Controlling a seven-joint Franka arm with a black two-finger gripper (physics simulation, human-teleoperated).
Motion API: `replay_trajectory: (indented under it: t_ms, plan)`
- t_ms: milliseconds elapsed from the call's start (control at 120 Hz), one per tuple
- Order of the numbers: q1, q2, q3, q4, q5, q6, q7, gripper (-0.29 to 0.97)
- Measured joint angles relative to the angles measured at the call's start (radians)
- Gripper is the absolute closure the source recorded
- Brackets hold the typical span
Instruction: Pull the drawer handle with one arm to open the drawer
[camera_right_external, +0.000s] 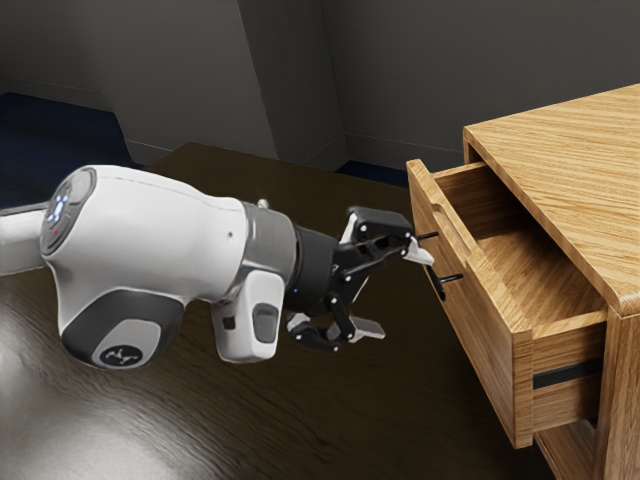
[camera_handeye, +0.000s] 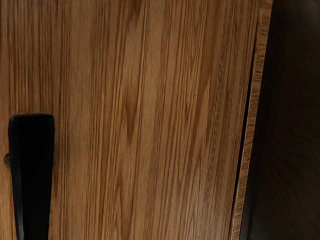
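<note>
A wooden cabinet (camera_right_external: 560, 150) stands at the exterior view's right, with its top drawer (camera_right_external: 480, 300) pulled out so that the bare inside shows. The black bar handle (camera_right_external: 440, 272) sticks out from the drawer front on two short posts. My gripper (camera_right_external: 400, 292) is open just off the drawer front, its fingers spread wide. The upper finger (camera_right_external: 418, 252) lies at the handle's upper post, and the lower finger (camera_right_external: 368, 330) hangs apart from it. In the wrist view the drawer front (camera_handeye: 140, 120) is very close, with the black handle (camera_handeye: 31, 175) beside my hand.
The cabinet rests on a dark glossy table (camera_right_external: 200, 420). A second drawer (camera_right_external: 570, 445) sits shut below the open one. Grey walls stand behind. The drawer front's edge (camera_handeye: 248, 140) meets dark space in the wrist view.
</note>
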Motion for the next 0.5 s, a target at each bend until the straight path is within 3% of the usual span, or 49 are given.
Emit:
replay_trajectory:
  t_ms: [333, 500]
  plan:
    - [0.035, -0.033, -0.006, -0.034, 0.012, 0.0, -0.014, -0.01]
    - [0.118, -0.079, -0.059, -0.084, 0.011, -0.003, -0.019, 0.01]
